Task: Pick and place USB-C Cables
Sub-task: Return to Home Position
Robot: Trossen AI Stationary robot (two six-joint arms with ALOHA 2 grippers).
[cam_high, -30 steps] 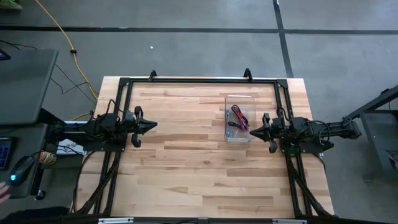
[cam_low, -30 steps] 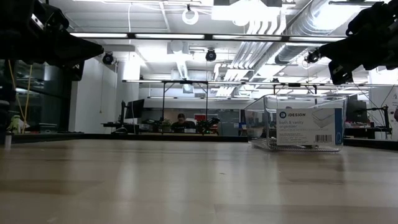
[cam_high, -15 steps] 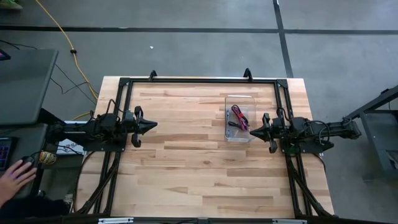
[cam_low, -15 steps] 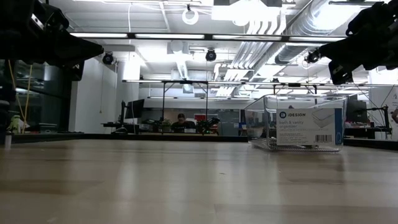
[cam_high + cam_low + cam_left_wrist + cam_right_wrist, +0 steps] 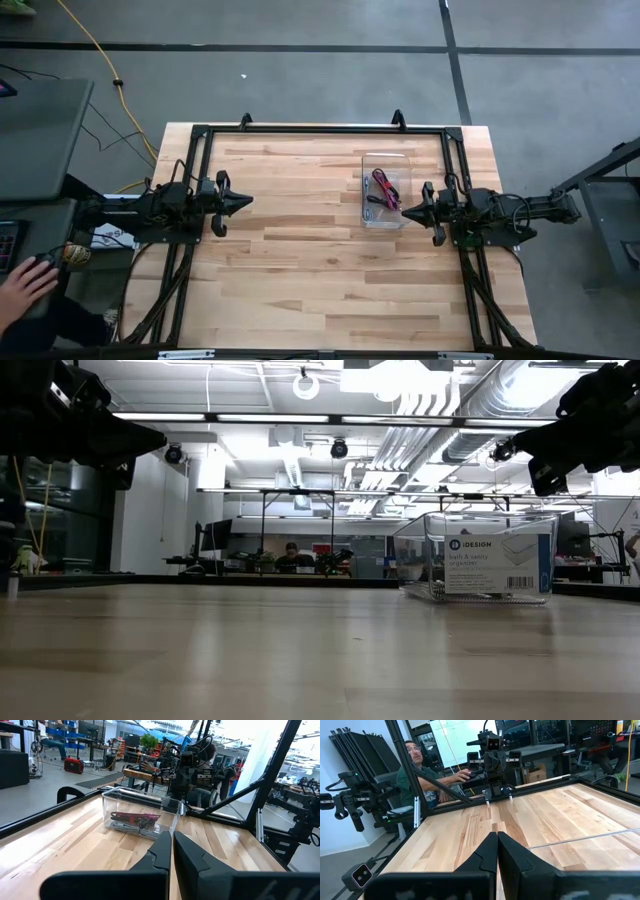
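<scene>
The left gripper has its two fingers pressed together with nothing between them, and hangs above the left half of the table. The right gripper is likewise clenched on nothing, raised just beside the right wall of the clear bin. The USB-C cables lie bundled on the bin's floor, a magenta-red one on top of grey and black ones, and neither gripper touches them. The butcher-block tabletop carries only the bin. Beyond it, a yellow cord runs over the grey floor. A person sits behind the left arm, one hand on a side desk.
</scene>
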